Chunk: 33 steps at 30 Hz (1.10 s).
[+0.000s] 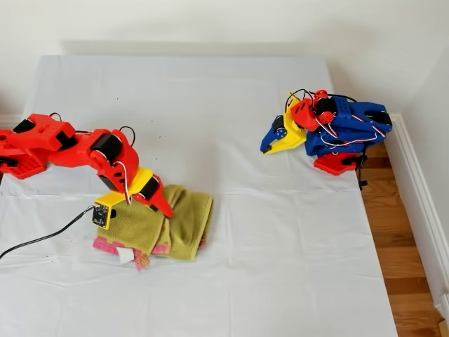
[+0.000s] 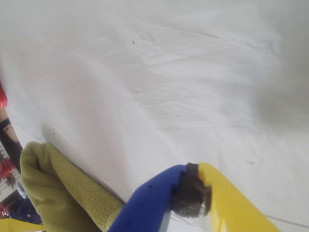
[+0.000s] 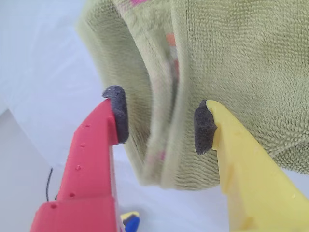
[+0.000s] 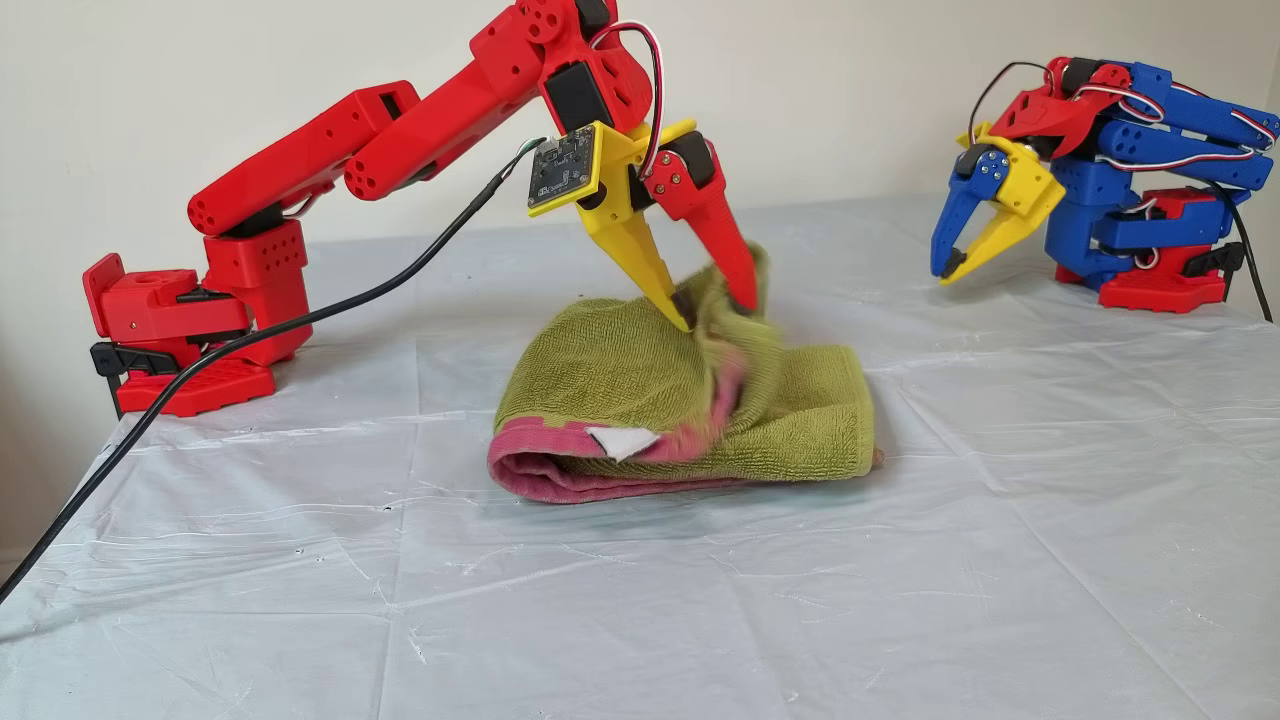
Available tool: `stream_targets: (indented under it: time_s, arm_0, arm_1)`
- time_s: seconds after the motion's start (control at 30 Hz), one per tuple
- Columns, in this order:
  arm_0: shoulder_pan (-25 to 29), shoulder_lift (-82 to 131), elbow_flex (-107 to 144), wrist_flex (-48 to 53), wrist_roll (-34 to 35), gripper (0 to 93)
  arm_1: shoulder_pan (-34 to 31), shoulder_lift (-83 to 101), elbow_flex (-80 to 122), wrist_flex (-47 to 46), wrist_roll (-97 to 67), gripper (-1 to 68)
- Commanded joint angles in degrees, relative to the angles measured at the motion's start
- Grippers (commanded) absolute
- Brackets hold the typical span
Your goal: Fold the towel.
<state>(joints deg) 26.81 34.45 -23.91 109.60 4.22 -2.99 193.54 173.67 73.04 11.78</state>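
The yellow-green towel (image 1: 179,221) lies bunched and folded over on the white tablecloth, its pink hem (image 4: 560,478) and a white tag (image 4: 620,441) facing the other view. My second gripper (image 4: 715,310), on the red arm, stands open over it, a raised, blurred ridge of towel (image 3: 166,96) between its red and yellow fingers. Neither pad clearly presses the cloth. My first gripper (image 4: 948,272), on the blue arm, is shut and empty, hovering near its base at the exterior view's right, well apart from the towel (image 2: 58,193).
A white tablecloth (image 1: 280,267) covers the table. A black cable (image 4: 250,345) trails from the second wrist camera across the cloth to the exterior view's left. The table edge and wooden floor (image 1: 407,232) are at the exterior view's right.
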Motion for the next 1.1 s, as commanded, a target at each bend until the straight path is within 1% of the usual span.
stream_targets:
  time_s: [0.0,0.13,0.3,0.4,0.47,0.5,0.57,0.6,0.67,0.77,0.9,0.93,1.03,1.07]
  arm_0:
    - [-1.32,0.26,-3.87,-2.2,1.32,40.3]
    - [-1.58,-3.78,-3.87,-6.15,4.22,56.1]
    - [-1.58,-5.71,-3.87,-8.53,4.48,69.2]
    - [-1.93,-4.48,-3.96,-7.12,4.48,77.9]
    - [-2.2,-3.96,-3.96,-6.24,5.36,82.3]
    - [-2.37,-3.6,-3.96,-5.89,5.89,83.1]
    - [-2.81,-2.55,-3.96,-5.27,7.12,79.2]
    - [-3.16,-1.58,-3.96,-4.66,7.91,74.5]
    - [-4.13,1.14,-3.96,-2.72,9.14,60.7]
    - [-5.98,7.03,-3.87,-0.7,10.55,35.1]
    - [-9.32,14.94,-1.67,2.37,12.92,5.8]
    - [-10.37,16.96,-1.05,3.78,13.62,1.5]
    - [-12.92,19.51,-2.46,8.96,14.24,1.5]
    - [-13.54,21.97,1.49,9.05,14.06,1.5]
  arm_1:
    - [0.26,4.66,0.35,-0.09,0.26,0.1]
    - [0.26,4.66,0.35,-0.09,0.26,0.1]
    - [0.26,4.66,0.35,-0.09,0.26,0.1]
    - [0.26,4.66,0.35,-0.09,0.26,0.1]
    - [0.26,4.66,0.35,-0.09,0.26,0.1]
    - [0.26,4.66,0.35,-0.09,0.26,0.1]
    - [0.26,4.66,0.35,-0.09,0.26,0.1]
    - [0.26,4.66,0.35,-0.09,0.26,0.1]
    - [0.26,4.66,0.35,-0.09,0.26,0.1]
    - [0.26,4.66,0.35,-0.09,0.26,0.1]
    - [0.26,4.66,0.35,-0.09,0.26,0.1]
    - [0.26,4.66,0.35,-0.09,0.26,0.1]
    - [0.26,4.66,0.35,-0.09,0.26,0.1]
    - [0.26,4.66,0.35,-0.09,0.26,0.1]
